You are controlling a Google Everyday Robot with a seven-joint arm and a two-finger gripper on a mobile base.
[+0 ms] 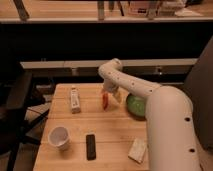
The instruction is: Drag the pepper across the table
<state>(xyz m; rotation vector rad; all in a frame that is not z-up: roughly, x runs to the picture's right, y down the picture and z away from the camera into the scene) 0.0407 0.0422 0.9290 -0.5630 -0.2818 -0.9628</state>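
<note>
On the table (115, 132), from the left: bottle (75, 99), then the pepper (105, 100) at mid-table, with the gripper (112, 95) right beside it, its jaws open. Expect the pepper to be light, smooth and bruisable; hold it gently at its thicker middle.

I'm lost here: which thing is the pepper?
Find the wooden table, then its far middle, where the robot's tool hangs low. At the tool sits the pepper: small, slender and red-orange, unlike the round green bowl beside it.
</note>
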